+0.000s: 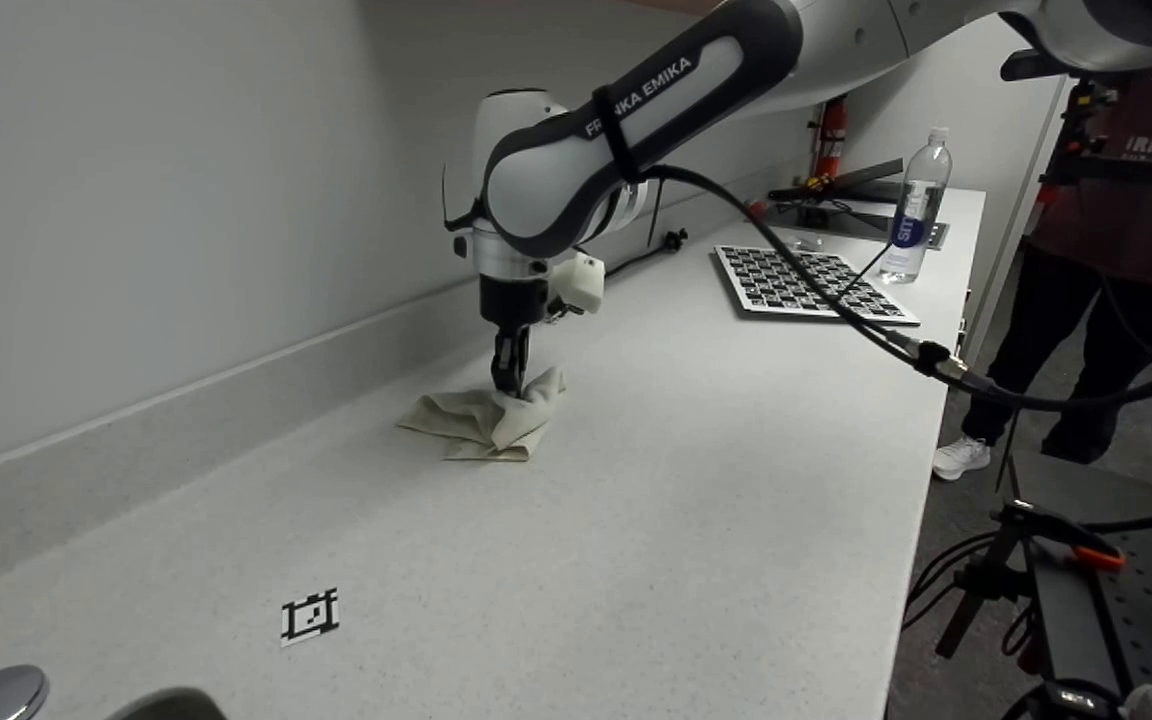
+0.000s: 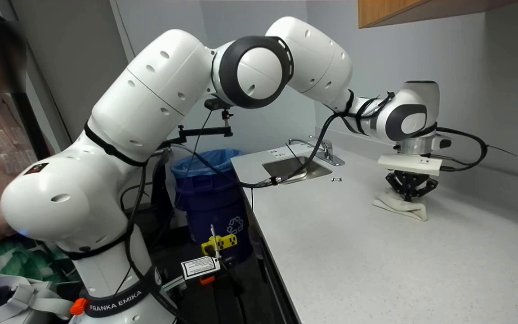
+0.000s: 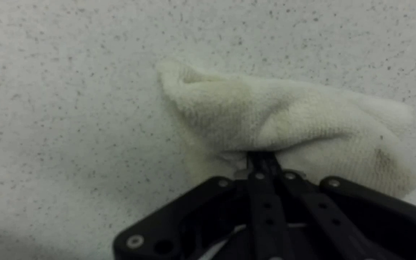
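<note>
A crumpled off-white cloth (image 1: 471,418) lies on the speckled white counter (image 1: 636,520), close to the back wall. My gripper (image 1: 510,390) points straight down onto it, and its fingertips touch the fabric. In the wrist view the cloth (image 3: 309,112) shows folds and a dark smudge near its right end. The two fingers of the gripper (image 3: 262,155) stand together, and their tips vanish beneath a fold. Whether any fabric is pinched between them is hidden. From the opposite side, an exterior view shows the cloth (image 2: 400,207) spread around the closed fingertips of the gripper (image 2: 407,198).
A black-and-white patterned board (image 1: 806,282) and a water bottle (image 1: 916,210) stand farther along the counter. At the opposite end are a sink (image 2: 297,170) and faucet (image 2: 327,153). A small printed marker (image 1: 310,616) lies on the counter. A wooden cabinet (image 2: 403,12) overhangs the back.
</note>
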`<state>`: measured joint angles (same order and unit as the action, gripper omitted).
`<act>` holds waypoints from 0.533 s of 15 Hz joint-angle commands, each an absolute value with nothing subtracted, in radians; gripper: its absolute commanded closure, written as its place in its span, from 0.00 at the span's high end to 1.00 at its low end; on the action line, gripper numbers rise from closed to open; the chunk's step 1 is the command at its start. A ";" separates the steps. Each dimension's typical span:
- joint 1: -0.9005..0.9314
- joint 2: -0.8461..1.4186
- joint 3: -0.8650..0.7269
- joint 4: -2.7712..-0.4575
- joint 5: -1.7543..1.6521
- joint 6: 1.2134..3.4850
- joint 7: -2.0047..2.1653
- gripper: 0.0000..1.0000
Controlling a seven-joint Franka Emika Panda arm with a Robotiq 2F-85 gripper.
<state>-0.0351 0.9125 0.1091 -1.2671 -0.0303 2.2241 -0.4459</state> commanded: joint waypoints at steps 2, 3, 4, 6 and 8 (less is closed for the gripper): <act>-0.055 0.887 0.098 -1.408 -0.039 2.254 -0.441 0.00; -0.068 0.852 0.108 -1.470 -0.023 2.270 -0.440 0.00; -0.076 0.829 0.113 -1.510 -0.013 2.284 -0.440 0.00; -0.093 0.780 0.122 -1.585 0.014 2.296 -0.438 0.00; -0.111 0.729 0.132 -1.664 0.049 2.305 -0.441 0.00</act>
<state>-0.0728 0.7963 0.1123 -1.4699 0.0113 2.2669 -0.4384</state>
